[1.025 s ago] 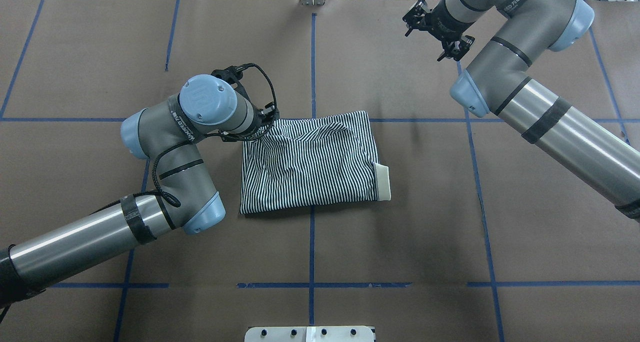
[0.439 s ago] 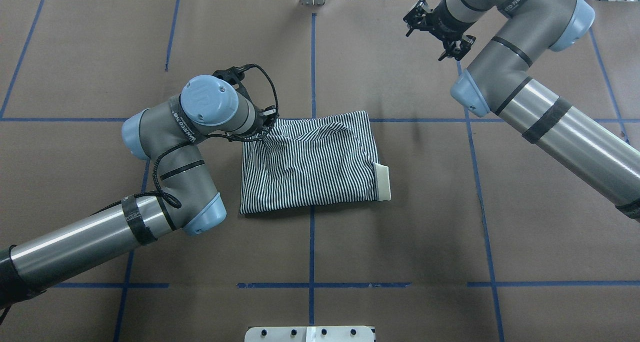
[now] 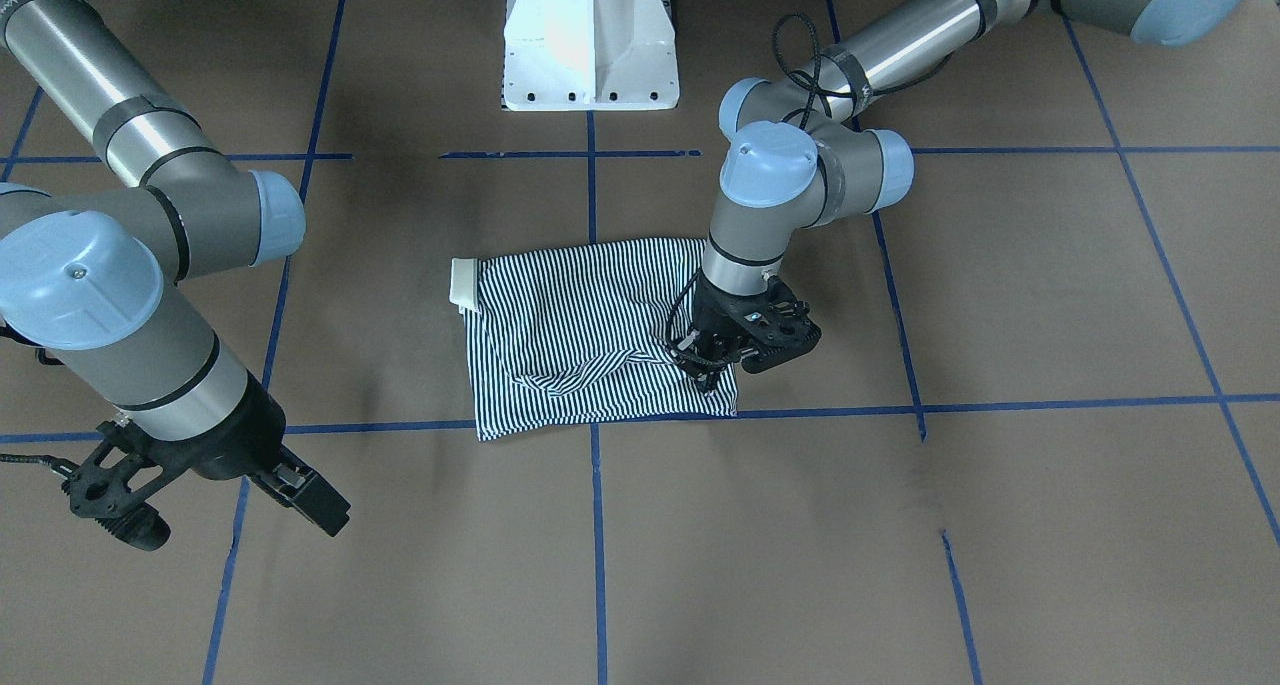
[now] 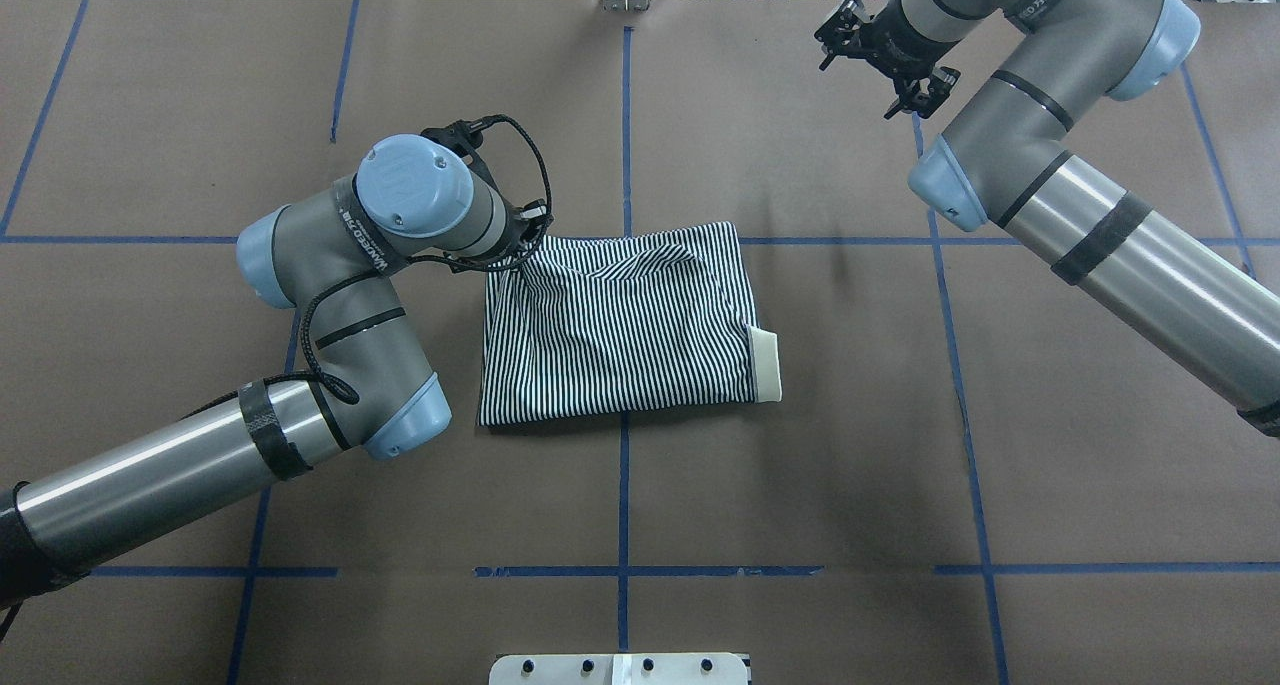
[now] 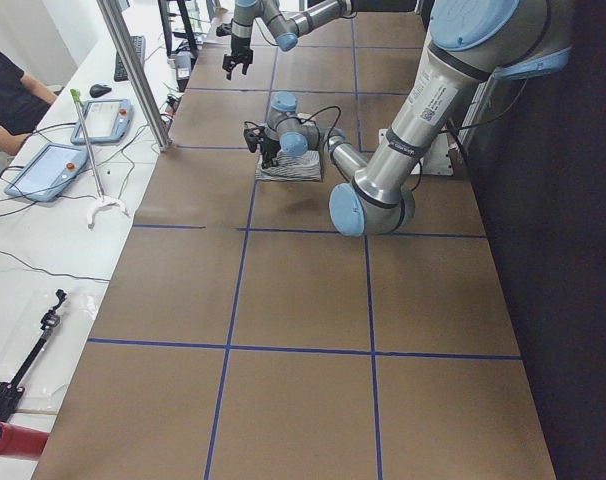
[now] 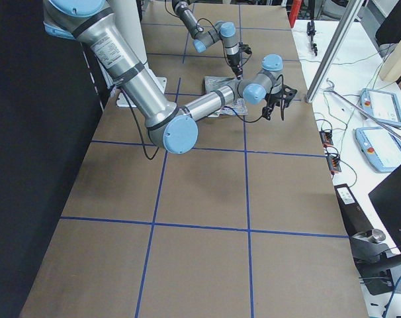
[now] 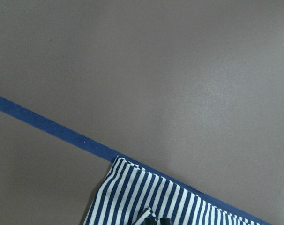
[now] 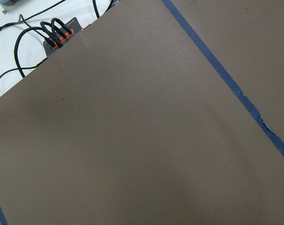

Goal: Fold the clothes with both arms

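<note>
The navy-and-white striped polo shirt (image 4: 620,330) lies folded into a rough rectangle at the table's middle. Its cream collar (image 4: 765,365) sticks out on the right side. In the front-facing view the shirt (image 3: 570,335) shows a raised crease running to my left gripper (image 3: 702,365). That gripper is shut on the shirt's far-left corner, with its fingers mostly hidden under the wrist in the overhead view (image 4: 508,255). The left wrist view shows the striped corner (image 7: 146,197). My right gripper (image 4: 885,65) is open and empty, raised over the far right of the table, well away from the shirt.
Brown paper with a blue tape grid (image 4: 624,465) covers the table. The white pedestal base (image 3: 590,35) stands at the near edge. Cables and a connector (image 8: 60,37) lie past the far edge. A side bench with tablets (image 5: 53,165) lies beyond.
My left wrist has shifted slightly toward the far side, tugging the shirt's pinched corner with it. My right gripper has drifted a little to the right and farther away.
</note>
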Tool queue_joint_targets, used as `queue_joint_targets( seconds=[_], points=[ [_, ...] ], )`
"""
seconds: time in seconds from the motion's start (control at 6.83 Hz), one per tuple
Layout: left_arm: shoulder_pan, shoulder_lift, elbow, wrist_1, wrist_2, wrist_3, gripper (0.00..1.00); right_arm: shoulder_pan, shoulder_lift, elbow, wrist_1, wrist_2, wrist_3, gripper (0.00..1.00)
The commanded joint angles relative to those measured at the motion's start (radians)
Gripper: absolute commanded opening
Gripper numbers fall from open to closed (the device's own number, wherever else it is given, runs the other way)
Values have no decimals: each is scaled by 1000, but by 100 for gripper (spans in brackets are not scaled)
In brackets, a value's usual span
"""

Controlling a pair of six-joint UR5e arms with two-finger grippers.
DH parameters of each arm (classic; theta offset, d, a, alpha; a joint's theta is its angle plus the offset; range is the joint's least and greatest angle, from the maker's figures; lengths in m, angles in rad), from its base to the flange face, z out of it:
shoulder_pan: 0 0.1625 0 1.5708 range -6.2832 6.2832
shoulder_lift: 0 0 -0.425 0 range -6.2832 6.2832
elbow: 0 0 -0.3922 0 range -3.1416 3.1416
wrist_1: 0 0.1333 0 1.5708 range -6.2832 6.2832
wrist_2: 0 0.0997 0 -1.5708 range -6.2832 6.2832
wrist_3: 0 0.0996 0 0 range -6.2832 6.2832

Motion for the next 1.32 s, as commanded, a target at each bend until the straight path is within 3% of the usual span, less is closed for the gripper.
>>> queue_joint_targets(
  seconds=[0.0,0.15,0.29,0.44,0.73,0.88,1.17],
  points=[
    [-33,1,-6,26,-3,1,0,1,-6,0,4,0,-3,100],
    [-36,2,-6,26,-3,0,0,1,-9,-1,4,-2,-3,100],
    [-33,-1,-6,25,0,-35,32,1,-15,-1,6,0,-5,100],
    [-32,-1,-5,23,2,-62,99,1,-18,-1,4,0,-8,100],
    [-87,5,-20,26,-10,-25,100,44,-21,2,-5,39,-99,100],
    [-126,25,-76,41,-41,68,100,94,-55,17,-5,115,-150,100],
    [-211,190,-315,106,-91,288,100,246,-171,95,-6,237,-346,100]
  ],
)
